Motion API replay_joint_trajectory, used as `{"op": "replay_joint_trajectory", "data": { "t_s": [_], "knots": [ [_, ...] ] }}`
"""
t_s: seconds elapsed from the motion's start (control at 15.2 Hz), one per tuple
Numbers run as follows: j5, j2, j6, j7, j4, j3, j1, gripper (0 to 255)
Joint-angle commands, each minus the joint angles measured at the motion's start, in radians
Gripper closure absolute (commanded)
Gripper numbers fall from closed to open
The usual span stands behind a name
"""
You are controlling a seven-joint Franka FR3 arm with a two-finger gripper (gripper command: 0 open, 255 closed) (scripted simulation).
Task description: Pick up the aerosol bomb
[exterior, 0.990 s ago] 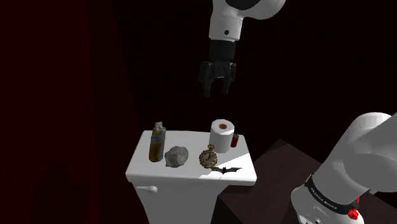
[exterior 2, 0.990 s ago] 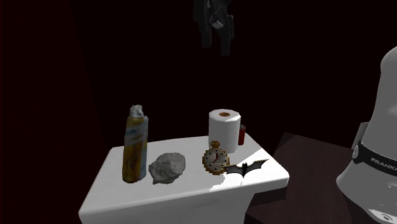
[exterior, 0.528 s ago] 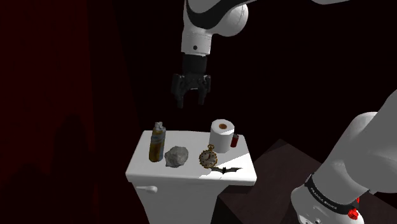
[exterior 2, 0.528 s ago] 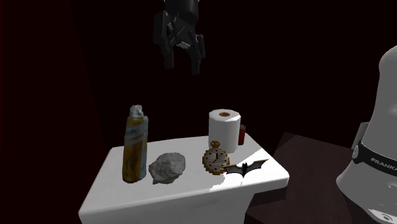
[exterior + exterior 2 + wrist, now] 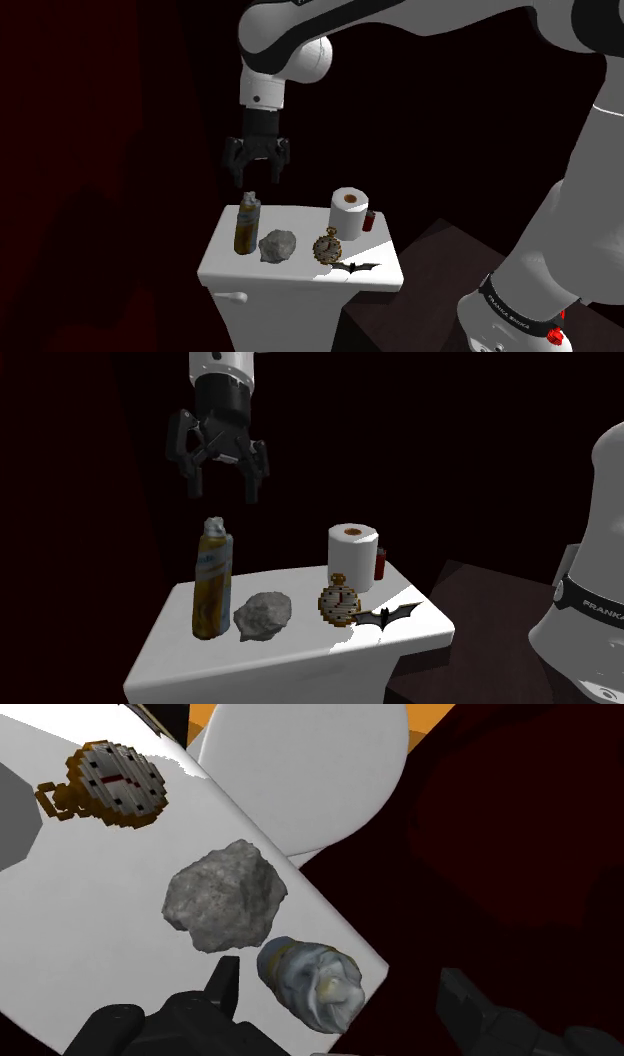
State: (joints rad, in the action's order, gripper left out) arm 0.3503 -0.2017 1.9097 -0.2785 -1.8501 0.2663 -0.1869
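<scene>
The aerosol can, a tall tan and blue cylinder with a pale cap, stands upright at the left end of a white tank lid. My black gripper hangs open just above it, not touching. In the second exterior view the gripper hovers over the can with a small gap to the cap. Through the wrist view the can's top lies between the spread fingers of the gripper, nearer one finger.
Beside the can lies a grey rock. Further along the lid are a pocket watch, a toilet roll, a small red lighter and a black bat shape. A dark table stands lower right.
The gripper has swung from over the toilet roll toward the shoulder view's left and come lower, ending above the aerosol can. Its fingers stayed open. Nothing on the lid moved.
</scene>
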Motion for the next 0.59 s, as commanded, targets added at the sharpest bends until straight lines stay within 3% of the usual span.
{"op": "replay_joint_trajectory", "data": {
  "t_s": [0.0,0.53],
  "knots": [
    [-0.001,-0.039,0.015,-0.01,0.025,0.005,-0.009,0],
    [0.001,-0.074,0.09,0.013,-0.018,0.004,-0.014,0]
  ]
}}
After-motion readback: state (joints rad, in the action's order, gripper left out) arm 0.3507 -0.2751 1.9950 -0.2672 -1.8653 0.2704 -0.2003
